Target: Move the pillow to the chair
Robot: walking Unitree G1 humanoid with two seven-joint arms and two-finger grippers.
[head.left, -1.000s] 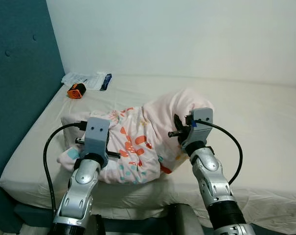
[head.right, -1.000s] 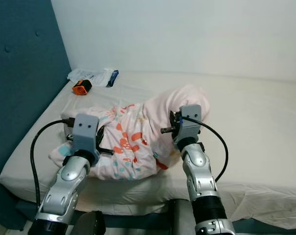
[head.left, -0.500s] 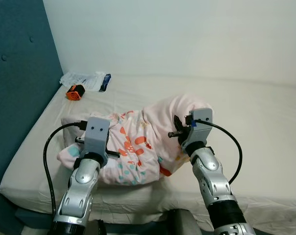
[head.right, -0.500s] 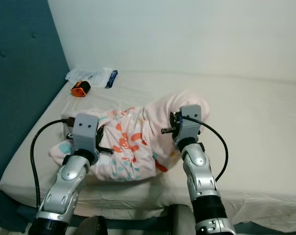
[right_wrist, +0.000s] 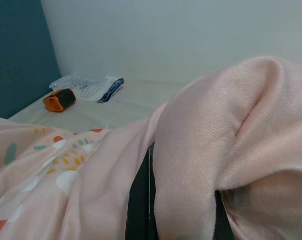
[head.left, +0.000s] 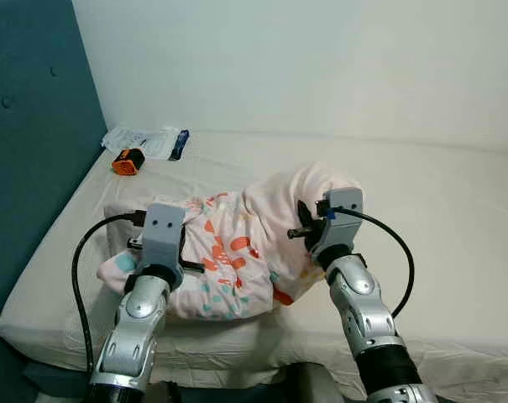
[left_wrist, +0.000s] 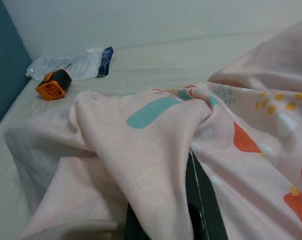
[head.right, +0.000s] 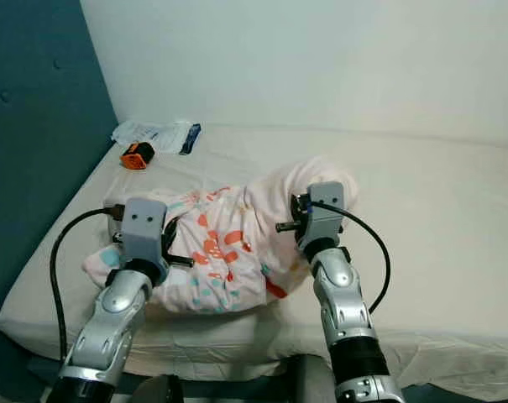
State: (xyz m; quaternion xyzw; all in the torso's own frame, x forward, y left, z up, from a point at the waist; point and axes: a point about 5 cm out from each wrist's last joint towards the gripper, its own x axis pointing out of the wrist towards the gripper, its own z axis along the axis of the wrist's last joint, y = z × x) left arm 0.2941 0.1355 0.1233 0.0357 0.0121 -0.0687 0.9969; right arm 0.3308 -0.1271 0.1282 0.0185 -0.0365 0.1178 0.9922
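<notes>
A pink pillow (head.left: 237,252) with orange, teal and yellow spots lies bunched at the near side of the bed (head.left: 455,218), held between my two arms. My left gripper (head.left: 186,252) is shut on its left end, and folds of the fabric wrap over the black fingers (left_wrist: 198,200). My right gripper (head.left: 308,220) is shut on the plain pink right end, its fingers (right_wrist: 141,200) partly buried in the cloth. The fingertips of both grippers are only partly hidden by the pillow.
A small orange and black object (head.left: 128,160) and a clear plastic packet (head.left: 144,138) lie at the bed's far left corner. A teal padded headboard (head.left: 27,126) stands along the left, a white wall behind. The bed's right half is bare sheet.
The whole view has barely shifted, with about as much of the bed's front edge showing. Both grippers keep their hold on the pillow, which sits slightly higher between them.
</notes>
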